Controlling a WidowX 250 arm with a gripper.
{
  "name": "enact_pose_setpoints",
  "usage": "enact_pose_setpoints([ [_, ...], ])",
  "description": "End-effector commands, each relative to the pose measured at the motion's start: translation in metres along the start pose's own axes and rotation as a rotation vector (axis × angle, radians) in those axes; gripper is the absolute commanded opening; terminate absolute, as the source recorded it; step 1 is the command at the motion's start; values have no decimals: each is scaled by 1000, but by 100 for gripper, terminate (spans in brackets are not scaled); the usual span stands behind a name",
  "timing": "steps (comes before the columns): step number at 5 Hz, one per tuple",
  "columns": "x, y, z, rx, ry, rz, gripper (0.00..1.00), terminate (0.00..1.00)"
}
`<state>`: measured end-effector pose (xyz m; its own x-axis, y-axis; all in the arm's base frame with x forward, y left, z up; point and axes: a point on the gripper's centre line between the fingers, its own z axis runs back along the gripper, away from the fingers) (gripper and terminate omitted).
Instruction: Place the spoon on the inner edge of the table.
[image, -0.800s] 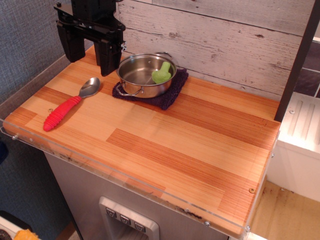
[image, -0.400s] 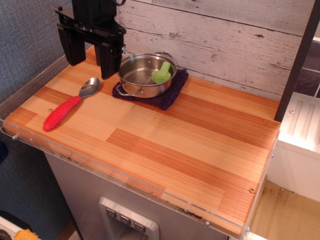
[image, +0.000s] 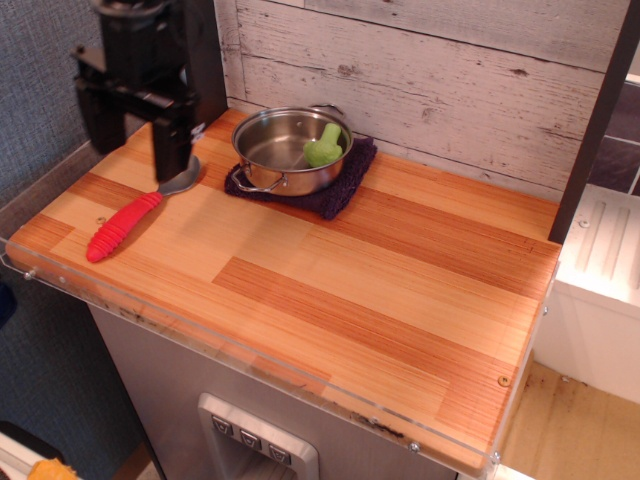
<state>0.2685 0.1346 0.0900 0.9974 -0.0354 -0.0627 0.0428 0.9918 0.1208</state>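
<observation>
The spoon (image: 125, 224) lies on the table (image: 380, 290) near its left edge, red ribbed handle toward the front left, silver bowl toward the back. My black gripper (image: 135, 160) hangs open above the back left of the table, its two fingers spread wide. The right finger (image: 170, 150) hides part of the spoon's bowl. The left finger stands over the table's left edge. The gripper holds nothing.
A steel pot (image: 288, 150) with a green toy vegetable (image: 323, 147) inside sits on a dark purple cloth (image: 335, 190) at the back. A whitewashed plank wall (image: 450, 80) runs behind. A clear plastic rim (image: 250, 362) lines the front edge. A dark post (image: 595, 120) stands at right.
My gripper has moved to the left and toward the front, from beside the pot to over the spoon's bowl. The spoon, pot and cloth have not moved.
</observation>
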Motion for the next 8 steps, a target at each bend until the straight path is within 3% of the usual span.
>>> enact_pose_setpoints([
  [1, 9, 38, -25, 5, -92, 14, 100, 0],
  [3, 11, 44, -43, -7, -127, 160, 100, 0],
  [4, 8, 48, -61, -54, -121, 183, 100, 0],
  [5, 11, 46, -71, -87, -97, 163, 100, 0],
  [7, 15, 42, -80, -95, -11, 89, 100, 0],
  [8, 17, 38, -80, -86, 9, 53, 0, 0],
])
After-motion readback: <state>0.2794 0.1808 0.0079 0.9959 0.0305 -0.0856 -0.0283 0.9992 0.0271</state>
